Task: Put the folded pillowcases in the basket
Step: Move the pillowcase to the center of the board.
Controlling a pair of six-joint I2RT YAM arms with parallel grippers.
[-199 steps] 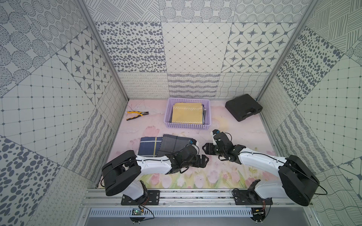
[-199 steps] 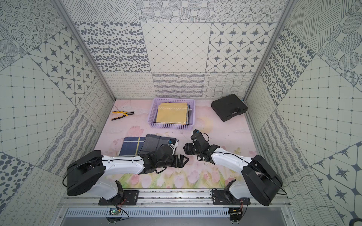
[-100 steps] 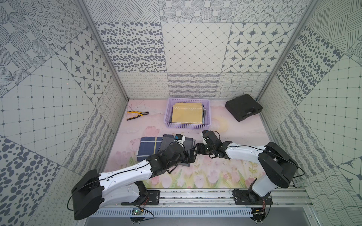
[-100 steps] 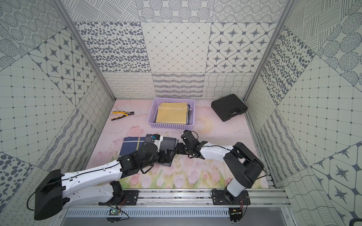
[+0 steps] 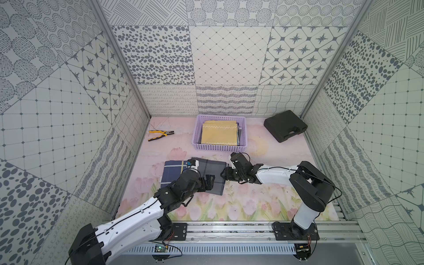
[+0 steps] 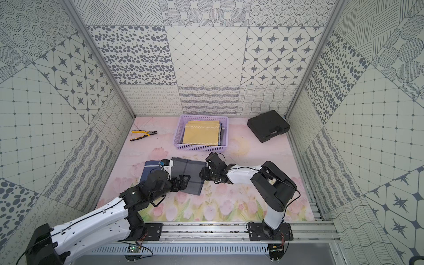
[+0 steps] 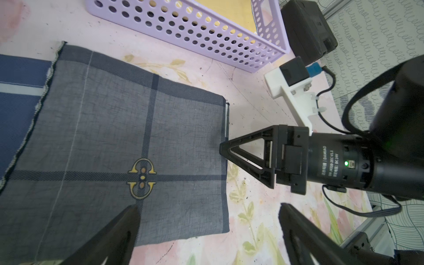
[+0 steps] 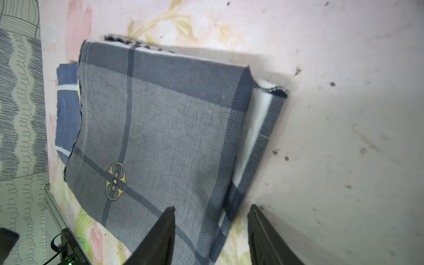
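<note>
- On the floral table mat (image 5: 263,197), in front of the basket (image 5: 220,149), the folded pillowcase (image 5: 210,169) lies flat: grey check with dark blue bars and a small gold emblem. It is outside the basket and not touching it.
- Its left part overlaps a folded blue cloth (image 5: 172,174), which shows from underneath in both top views.
- Right gripper (image 8: 211,206): held low at the pillowcase's right edge. In the right wrist view the two fingers (image 8: 167,229) stand apart, with the folded edge of the cloth between them. One finger sits over the top face, the other beside the edge. No clamping on the cloth is visible.
- In the left wrist view the same gripper (image 7: 221,148) is seen side-on, its tip right at the cloth's edge.
- Left gripper (image 7: 208,208): jaws spread wide, nothing held. It hangs over the pillowcase's near right corner, with one finger over the fabric and the other over bare mat.
- In a top view, the two grippers (image 6: 183,180) (image 6: 203,174) are near each other at that side of the cloth.
- The basket holds a folded yellow cloth (image 5: 219,135), with darker fabric showing at its right side.
- A black case (image 5: 285,125) lies right of the basket and yellow-handled pliers (image 5: 160,135) lie to its left; both are well apart from the pillowcase.
</note>
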